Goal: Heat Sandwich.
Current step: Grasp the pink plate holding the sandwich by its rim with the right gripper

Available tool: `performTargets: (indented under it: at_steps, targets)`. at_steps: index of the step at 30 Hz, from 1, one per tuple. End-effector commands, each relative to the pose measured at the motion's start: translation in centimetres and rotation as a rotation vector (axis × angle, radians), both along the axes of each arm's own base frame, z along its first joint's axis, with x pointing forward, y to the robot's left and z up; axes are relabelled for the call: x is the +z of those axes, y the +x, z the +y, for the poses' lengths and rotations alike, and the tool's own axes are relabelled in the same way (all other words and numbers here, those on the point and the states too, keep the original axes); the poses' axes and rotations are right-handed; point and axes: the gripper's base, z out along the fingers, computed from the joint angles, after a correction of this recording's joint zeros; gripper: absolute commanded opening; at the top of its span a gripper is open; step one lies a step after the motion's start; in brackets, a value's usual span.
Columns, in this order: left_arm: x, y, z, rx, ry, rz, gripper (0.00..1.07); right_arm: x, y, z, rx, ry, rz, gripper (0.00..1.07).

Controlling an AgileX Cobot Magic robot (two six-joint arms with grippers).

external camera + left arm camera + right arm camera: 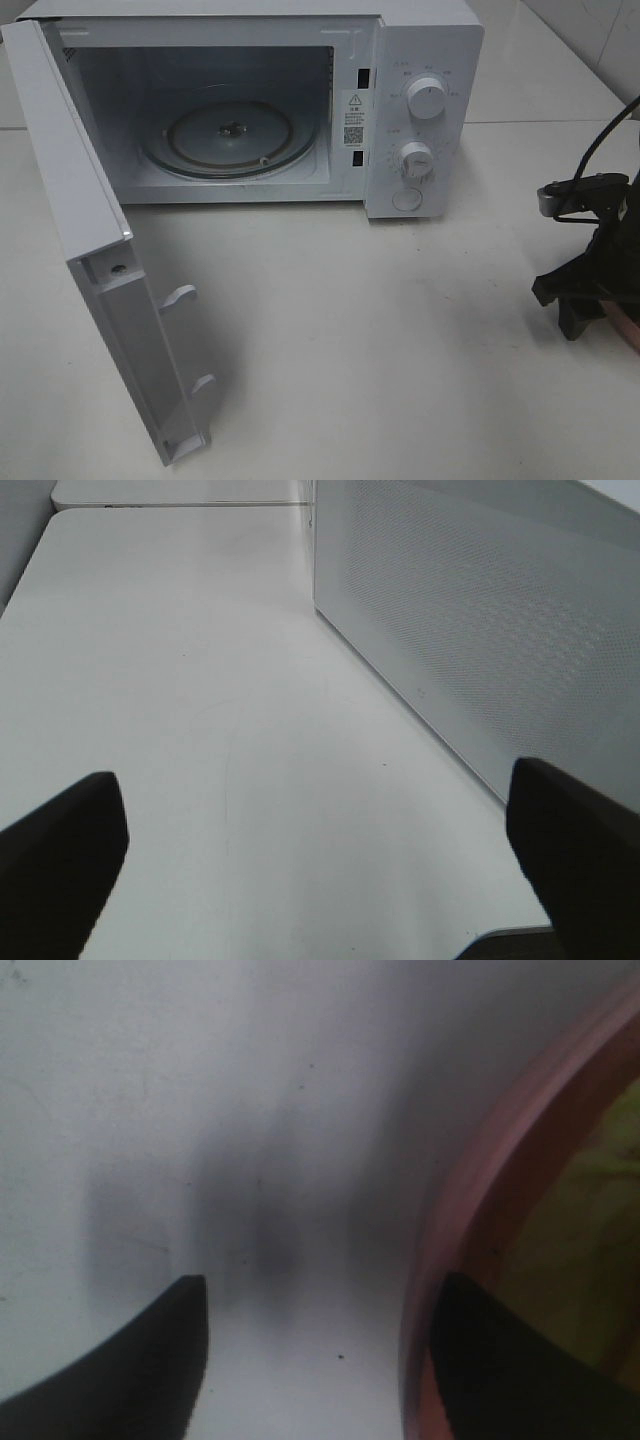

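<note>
Right gripper (320, 1290) is hanging spread over the plate (470, 1180) rim, I'm guessing the sandwich (605, 1170) is squishy, so grab crusts gently.

No word or number can be read in full. A white sticker (354, 118) is fixed on the front frame of the microwave (250, 80), just beside the control panel (450, 130), well apart from the right gripper (575, 305) and on its far side. A warning triangle is printed at the sticker's top and a square code lower down; the lines of print between them are too small to be read. Fine scale marks are printed around the upper knob (427, 99) and the lower knob (416, 160), but no figure can be made out. No writing is shown in either wrist view.
</note>
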Motion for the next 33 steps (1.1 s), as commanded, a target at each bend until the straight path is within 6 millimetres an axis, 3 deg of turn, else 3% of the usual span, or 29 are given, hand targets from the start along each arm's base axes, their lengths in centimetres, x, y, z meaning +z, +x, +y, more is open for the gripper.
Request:
performTargets:
  at_steps: [1, 3, 4, 6, 7, 33]
  targets:
    - [-0.04, -0.21, -0.01, 0.004, -0.003, -0.017, 0.98, -0.01, 0.16, -0.15, -0.007, -0.004, -0.007, 0.46]
    - [-0.04, -0.21, -0.01, 0.004, -0.003, -0.017, 0.98, -0.01, 0.15, -0.15, -0.017, -0.004, -0.007, 0.25]
    - [-0.04, -0.21, -0.01, 0.004, -0.003, -0.017, 0.98, -0.01, 0.15, -0.15, -0.017, -0.004, -0.007, 0.25]
    - [-0.04, -0.21, -0.01, 0.004, -0.003, -0.017, 0.98, -0.01, 0.15, -0.15, -0.022, -0.004, -0.007, 0.02]
    - [-0.04, -0.21, -0.01, 0.004, -0.003, -0.017, 0.98, -0.01, 0.13, -0.16, -0.023, -0.004, -0.005, 0.0]
    - [-0.04, -0.21, -0.01, 0.004, -0.003, -0.017, 0.98, 0.03, -0.16, -0.23, -0.023, -0.022, 0.025, 0.0]
